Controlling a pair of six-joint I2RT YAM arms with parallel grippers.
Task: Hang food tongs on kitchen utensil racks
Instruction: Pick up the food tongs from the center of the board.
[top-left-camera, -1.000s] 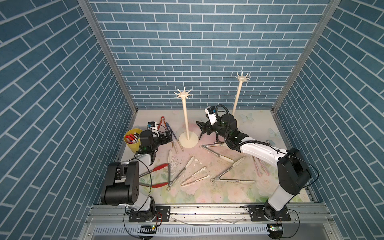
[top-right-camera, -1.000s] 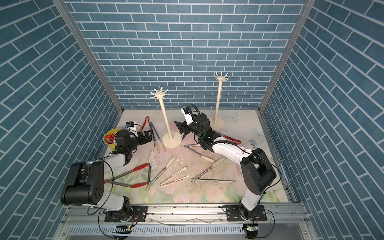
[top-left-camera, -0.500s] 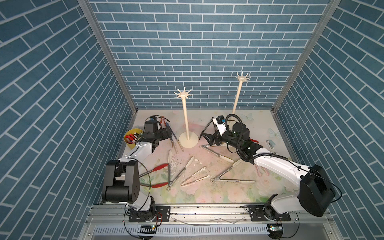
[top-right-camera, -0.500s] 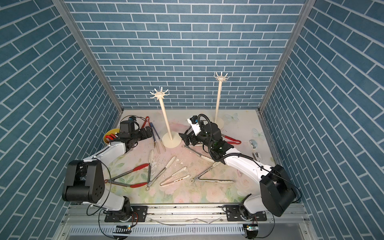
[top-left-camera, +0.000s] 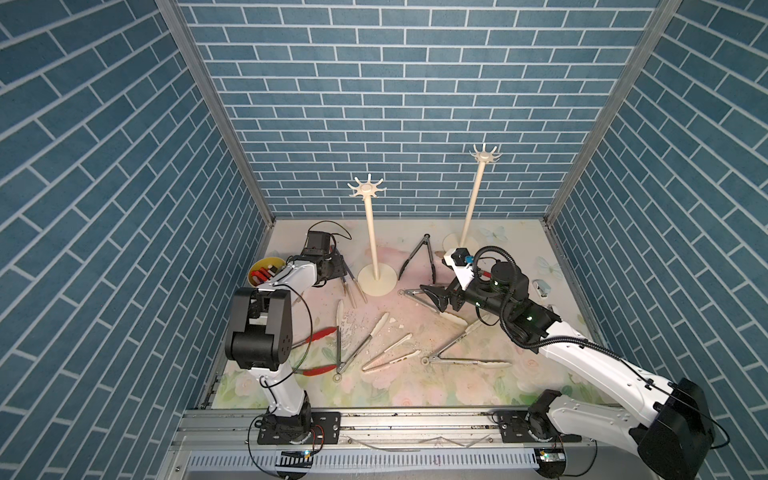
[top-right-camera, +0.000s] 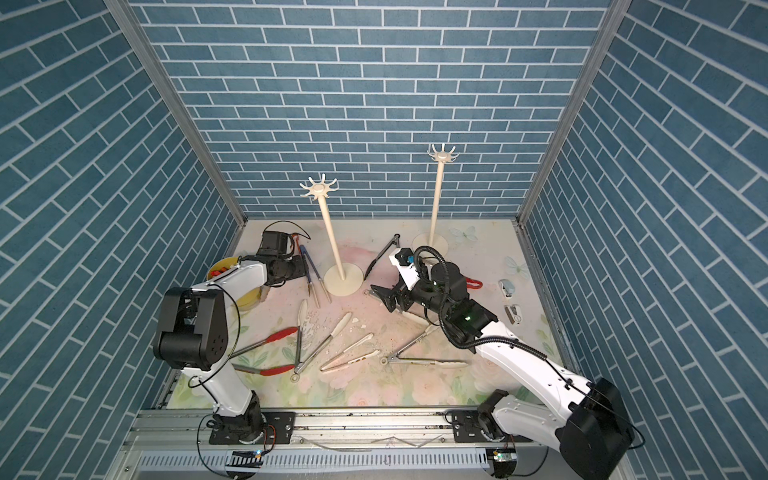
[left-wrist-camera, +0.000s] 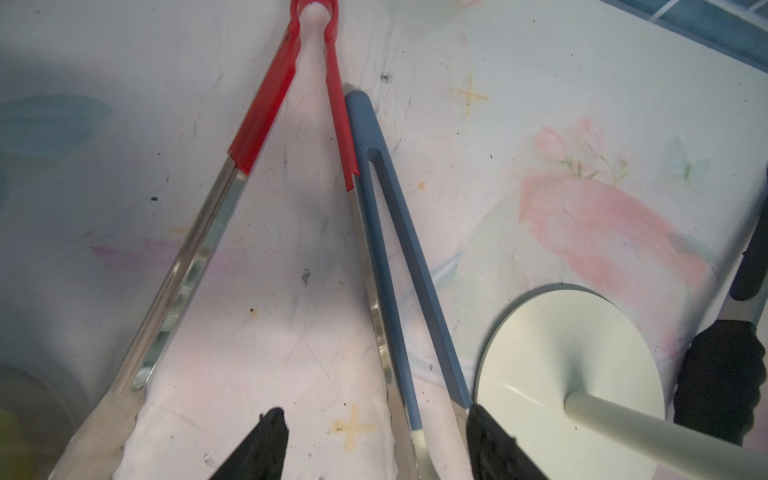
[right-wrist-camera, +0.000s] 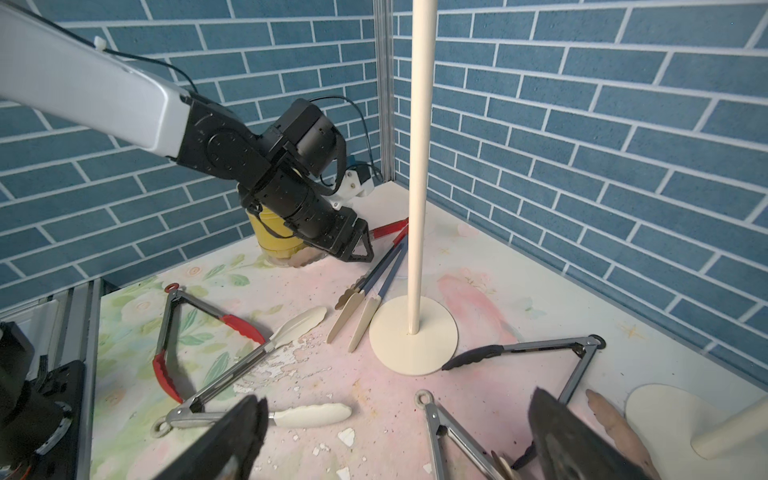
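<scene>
Both kitchen utensil racks (top-left-camera: 376, 232) (top-left-camera: 471, 203) stand bare at the back of the mat. Food tongs lie scattered flat. My left gripper (left-wrist-camera: 374, 411) is low at the mat, open. The slim blue tongs (left-wrist-camera: 386, 232) and one steel arm of the red-handled tongs (left-wrist-camera: 266, 112) lie between its fingers, beside the nearer rack's base (left-wrist-camera: 569, 353). My right gripper (right-wrist-camera: 397, 403) hovers wide open over steel cream-tipped tongs (right-wrist-camera: 444, 424). Black-tipped tongs (top-left-camera: 419, 253) lie between the two rack bases.
A yellow cup (top-left-camera: 266, 270) of markers stands at the left wall behind my left arm. Red-tipped tongs (top-left-camera: 320, 334) and several cream-tipped tongs (top-left-camera: 365, 340) lie across the front half. Small clips (top-left-camera: 542, 286) lie near the right wall. Blue brick walls close three sides.
My left gripper has come down beside the rack base, its jaws narrowing around the blue tongs. My right gripper has drawn back toward the front right and opened wider.
</scene>
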